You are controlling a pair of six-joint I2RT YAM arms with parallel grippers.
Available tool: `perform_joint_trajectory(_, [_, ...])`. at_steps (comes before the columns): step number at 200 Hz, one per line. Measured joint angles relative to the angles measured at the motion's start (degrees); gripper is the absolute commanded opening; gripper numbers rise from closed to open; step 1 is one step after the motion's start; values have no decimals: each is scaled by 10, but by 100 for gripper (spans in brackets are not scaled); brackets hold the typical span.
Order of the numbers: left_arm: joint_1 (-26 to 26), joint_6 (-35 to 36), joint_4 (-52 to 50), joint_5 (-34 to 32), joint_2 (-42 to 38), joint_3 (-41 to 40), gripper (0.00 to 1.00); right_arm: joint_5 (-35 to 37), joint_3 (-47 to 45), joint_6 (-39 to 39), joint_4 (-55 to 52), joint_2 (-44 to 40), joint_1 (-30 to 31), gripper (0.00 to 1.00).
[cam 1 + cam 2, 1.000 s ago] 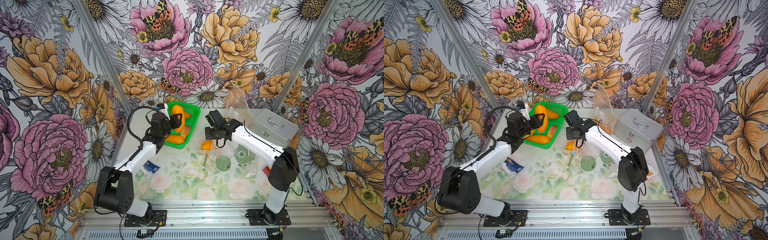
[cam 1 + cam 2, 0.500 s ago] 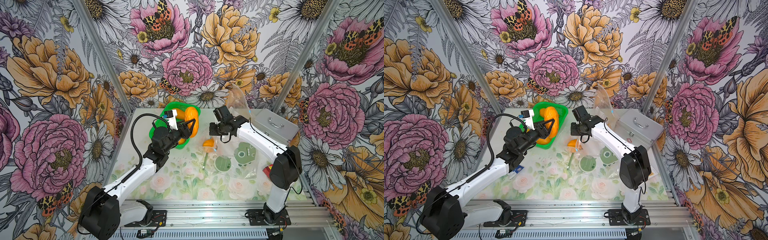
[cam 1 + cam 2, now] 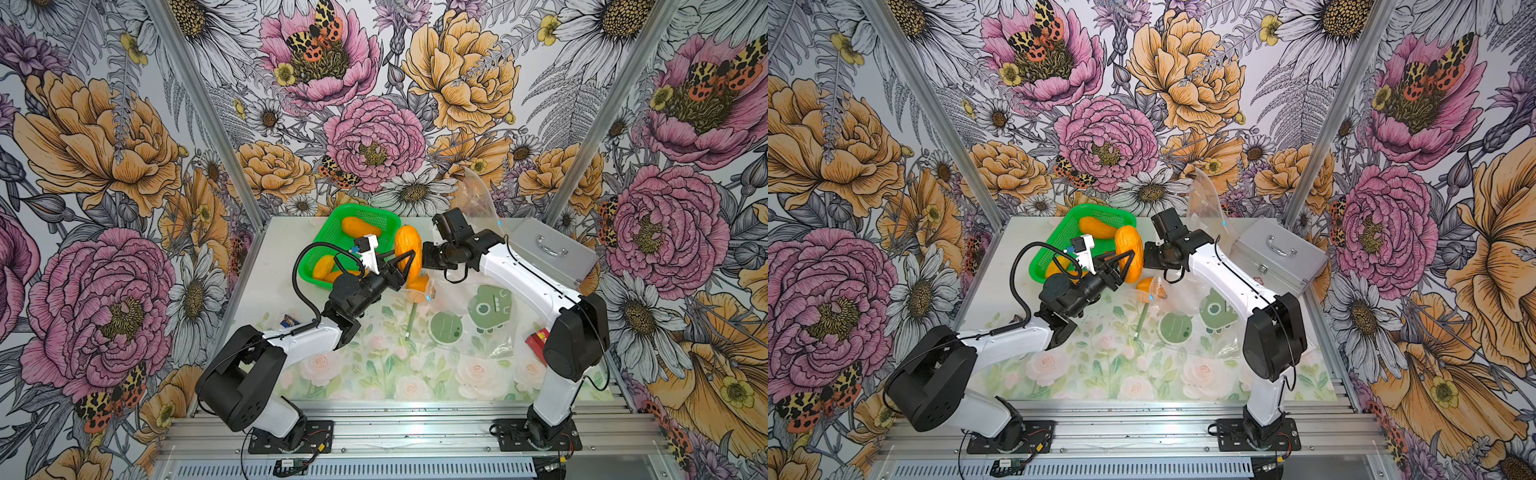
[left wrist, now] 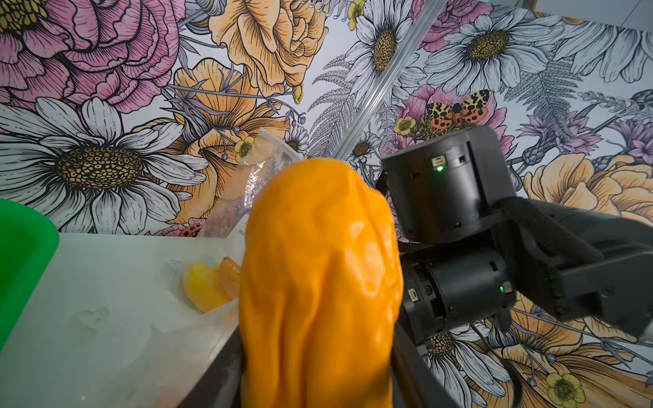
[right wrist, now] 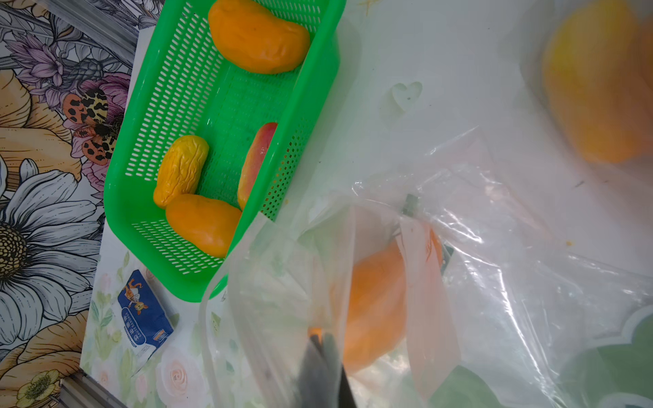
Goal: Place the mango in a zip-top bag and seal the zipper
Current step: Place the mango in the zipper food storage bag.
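Note:
My left gripper (image 3: 405, 266) is shut on a large orange mango (image 3: 406, 249) and holds it upright above the table, just right of the green basket (image 3: 332, 245). In the left wrist view the mango (image 4: 318, 282) fills the space between the jaws. Close to its right, my right gripper (image 3: 428, 259) is shut on the film of the clear zip-top bag (image 5: 494, 282), with the dark fingertips (image 5: 323, 356) pinching one layer. The bag droops to the table, and an orange fruit (image 5: 374, 311) shows through it. The bag's zipper cannot be made out.
The basket (image 5: 226, 106) holds several other mangoes (image 5: 258, 35). A silver case (image 3: 548, 249) stands at the back right, and another clear bag (image 3: 478, 195) leans on the back wall. Green cartoon-printed film (image 3: 490, 301), a green stick (image 3: 411, 320), a red packet (image 3: 538, 338) and a blue packet (image 3: 291, 321) lie on the table.
My left arm has lifted the mango out of the basket and carried it right, up to the right gripper. The right gripper shifted slightly with the bag.

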Motion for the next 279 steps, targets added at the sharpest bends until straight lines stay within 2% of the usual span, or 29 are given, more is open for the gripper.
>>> perform_joint_trajectory(20, [-1, -10, 49, -3, 51, 0, 15, -5, -3, 5, 0, -12, -6, 0])
perform_joint_trajectory(47, [-1, -17, 65, -8, 84, 0, 18, -12, -5, 13, 10, -22, -2, 0])
perform_joint_trajectory(74, [-1, -23, 73, -25, 94, -2, 32, -21, -13, 21, 30, -24, -1, 0])
perform_joint_trajectory(118, [-2, -30, 68, -26, 98, -12, 63, -30, -23, 32, 43, -24, -1, 0])
perform_joint_trajectory(135, [-3, -29, 54, -23, 98, -12, 74, -31, -23, 35, 48, -24, -2, 0])
perform_joint_trajectory(162, [-11, -5, -4, -16, 78, -12, 87, -30, -23, 41, 58, -24, -8, 0])
perform_joint_trajectory(190, [-31, 43, -96, -21, 15, -2, 90, -30, -24, 45, 67, -24, -9, 0])
perform_joint_trajectory(212, [-42, 67, -130, -25, -22, 14, 90, -30, -26, 49, 70, -24, -12, 0])
perform_joint_trajectory(279, [-40, 84, -233, -38, -82, 23, 90, -29, -34, 59, 74, -57, -20, 0])
